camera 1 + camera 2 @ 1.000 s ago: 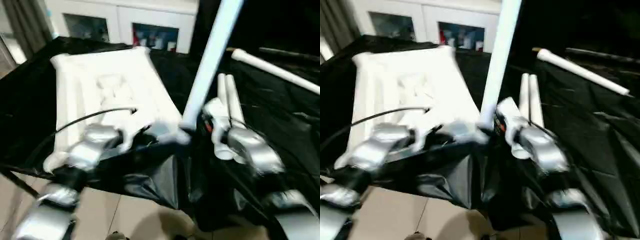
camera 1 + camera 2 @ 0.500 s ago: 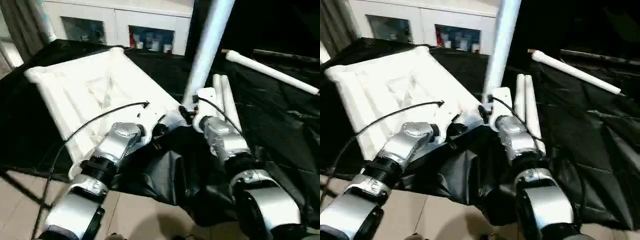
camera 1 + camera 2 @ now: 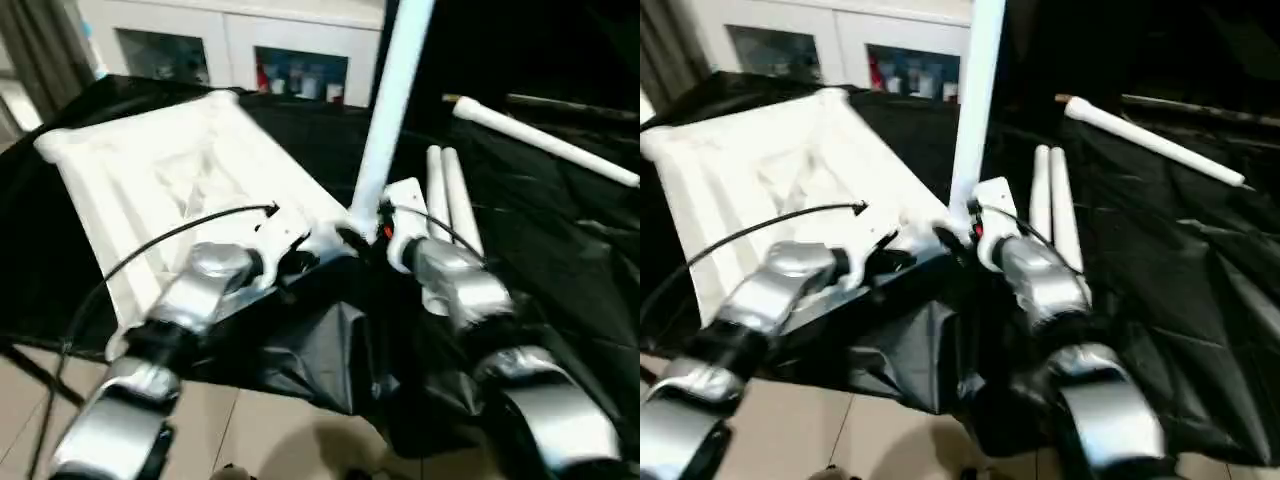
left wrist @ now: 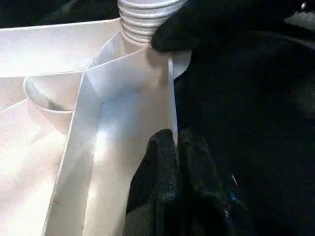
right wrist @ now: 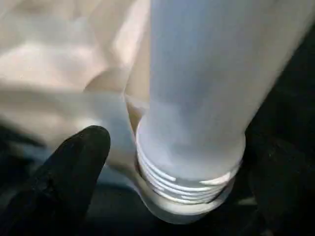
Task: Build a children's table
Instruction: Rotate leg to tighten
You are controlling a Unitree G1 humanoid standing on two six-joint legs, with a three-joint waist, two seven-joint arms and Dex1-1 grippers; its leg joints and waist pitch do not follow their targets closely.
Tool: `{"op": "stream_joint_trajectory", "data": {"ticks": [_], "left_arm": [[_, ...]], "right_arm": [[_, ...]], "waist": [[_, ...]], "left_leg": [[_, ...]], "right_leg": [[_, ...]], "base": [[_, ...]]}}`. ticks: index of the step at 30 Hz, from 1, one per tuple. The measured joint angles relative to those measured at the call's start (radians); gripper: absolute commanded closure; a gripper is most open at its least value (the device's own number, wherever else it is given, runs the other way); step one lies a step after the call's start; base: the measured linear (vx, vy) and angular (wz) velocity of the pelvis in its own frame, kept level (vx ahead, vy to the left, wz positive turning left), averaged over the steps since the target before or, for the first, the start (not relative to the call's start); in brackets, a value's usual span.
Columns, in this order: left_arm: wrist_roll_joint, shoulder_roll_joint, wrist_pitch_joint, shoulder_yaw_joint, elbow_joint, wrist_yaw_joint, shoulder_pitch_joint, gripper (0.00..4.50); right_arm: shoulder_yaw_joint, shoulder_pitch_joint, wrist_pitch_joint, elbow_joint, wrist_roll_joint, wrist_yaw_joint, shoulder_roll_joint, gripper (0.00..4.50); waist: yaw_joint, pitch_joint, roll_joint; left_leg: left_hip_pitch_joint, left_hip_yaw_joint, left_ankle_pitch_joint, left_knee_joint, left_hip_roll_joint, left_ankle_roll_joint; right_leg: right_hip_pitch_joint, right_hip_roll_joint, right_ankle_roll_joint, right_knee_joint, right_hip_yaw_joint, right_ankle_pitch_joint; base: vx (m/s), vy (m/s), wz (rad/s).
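Observation:
The white tabletop (image 3: 180,170) lies underside up on the black cloth. One white leg (image 3: 390,110) stands upright in its near right corner socket, its threaded end (image 5: 187,182) at the socket's mouth. My right gripper (image 3: 365,235) is open, its black fingers (image 5: 74,172) standing on either side of the leg's base and apart from it. My left gripper (image 4: 174,140) is shut on the tabletop's thin rim (image 4: 170,88) just beside that socket. Two more legs (image 3: 445,200) lie side by side on the cloth to the right.
Another leg (image 3: 545,140) lies slanted at the back right. The black cloth (image 3: 560,260) hangs crumpled over the table's near edge, with tiled floor (image 3: 280,440) below. A white glass-door cabinet (image 3: 230,50) stands behind the table.
The tabletop has turned on the cloth. My right gripper's fingers have spread away from the leg's base. My left gripper keeps its hold on the rim.

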Motion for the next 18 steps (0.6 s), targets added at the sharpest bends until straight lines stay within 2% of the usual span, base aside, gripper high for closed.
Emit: {"op": "stream_joint_trajectory", "data": {"ticks": [3,6,13,18], "left_arm": [[-0.021,0.039,-0.017,-0.006,-0.045,-0.088,0.033,4.5],[-0.036,0.064,-0.03,-0.009,-0.064,-0.15,0.048,4.5],[-0.04,0.077,-0.042,-0.013,-0.088,-0.206,0.065,4.5],[-0.04,0.079,-0.047,-0.014,-0.093,-0.216,0.069,4.5]], "right_arm": [[0.042,0.041,0.014,-0.079,-0.007,0.13,-0.072,0.06],[0.06,0.066,0.037,-0.152,-0.004,0.225,-0.126,0.06],[0.065,0.102,0.096,-0.27,0.051,0.321,-0.152,0.06],[0.065,0.118,0.108,-0.281,0.06,0.331,-0.158,0.06]], "waist": [[0.011,0.001,0.001],[0.016,0.001,0.001],[0.019,0.001,0.001],[0.02,0.001,0.001]], "left_leg": [[0.0,0.0,0.0,0.0,0.0,0.0],[0.001,0.0,0.0,0.0,0.0,0.0],[0.001,0.0,0.0,0.0,0.0,0.0],[0.0,0.0,0.0,0.0,0.0,0.0]], "right_leg": [[0.0,0.0,0.001,0.0,0.0,0.0],[0.0,0.0,0.001,0.0,0.0,-0.001],[0.0,0.0,0.004,0.0,0.0,-0.002],[0.0,0.0,0.004,0.0,0.0,-0.002]], "base": [[0.0,0.0,0.0],[0.0,0.0,0.0],[0.0,0.0,0.0],[0.0,0.0,0.0]]}}
